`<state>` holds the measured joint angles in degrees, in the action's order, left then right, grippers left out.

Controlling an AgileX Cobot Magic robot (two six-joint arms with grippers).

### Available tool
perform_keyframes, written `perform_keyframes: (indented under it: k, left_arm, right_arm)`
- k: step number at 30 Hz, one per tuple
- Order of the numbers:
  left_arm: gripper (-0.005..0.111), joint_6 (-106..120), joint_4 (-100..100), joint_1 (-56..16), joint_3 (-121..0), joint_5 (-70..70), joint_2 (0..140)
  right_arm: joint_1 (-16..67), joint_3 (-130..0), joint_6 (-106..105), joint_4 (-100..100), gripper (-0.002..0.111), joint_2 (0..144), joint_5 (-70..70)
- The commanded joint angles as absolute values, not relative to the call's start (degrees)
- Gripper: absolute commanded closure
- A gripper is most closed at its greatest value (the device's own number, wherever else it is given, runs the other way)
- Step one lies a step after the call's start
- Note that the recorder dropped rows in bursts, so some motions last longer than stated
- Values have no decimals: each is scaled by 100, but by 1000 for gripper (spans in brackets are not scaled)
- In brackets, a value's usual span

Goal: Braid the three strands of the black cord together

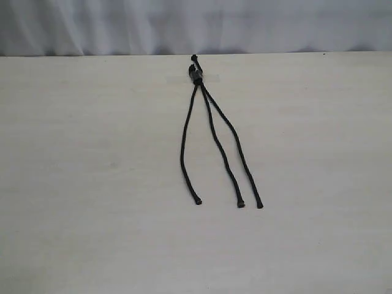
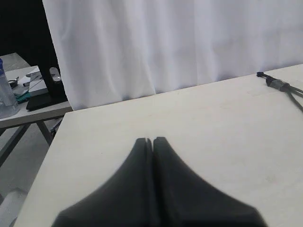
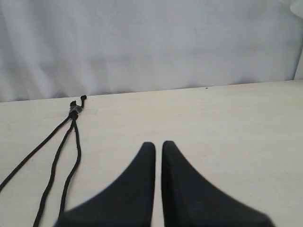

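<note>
Braid not begun: three strands (image 1: 220,153) fan uncrossed from knot (image 1: 196,75). Left pincer (image 2: 152,140) & right pincer (image 3: 158,144) pressed together, empty; next prob.: spread, grip outer strand.

Looking like a lab/test setup, not a home: pale wood-grain table (image 1: 92,214) sitting w/ a white curtain (image 2: 165,42) hanging behind as backdrop. Off to one side, a 2nd table (image 2: 52,111) is carrying misc. clutter, e.g. boxes (image 2: 39,86) and a clear bottle (image 2: 5,97), w/ dark bkgd (image 2: 21,23) showing beyond.
</note>
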<state>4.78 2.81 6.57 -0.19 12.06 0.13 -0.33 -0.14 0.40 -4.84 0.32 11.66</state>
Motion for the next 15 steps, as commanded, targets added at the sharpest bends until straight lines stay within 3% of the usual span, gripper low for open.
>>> perform_keyframes:
  k: [1, 15]
  left_arm:
    - [107, 430, 287, 660, 0, 1146, 0]
    - [107, 440, 175, 660, 0, 872, 0]
  right_arm:
    - [-60, 0, 0, -516, 104, 0, 1189]
    - [-60, 0, -40, -516, 104, 0, 1054]
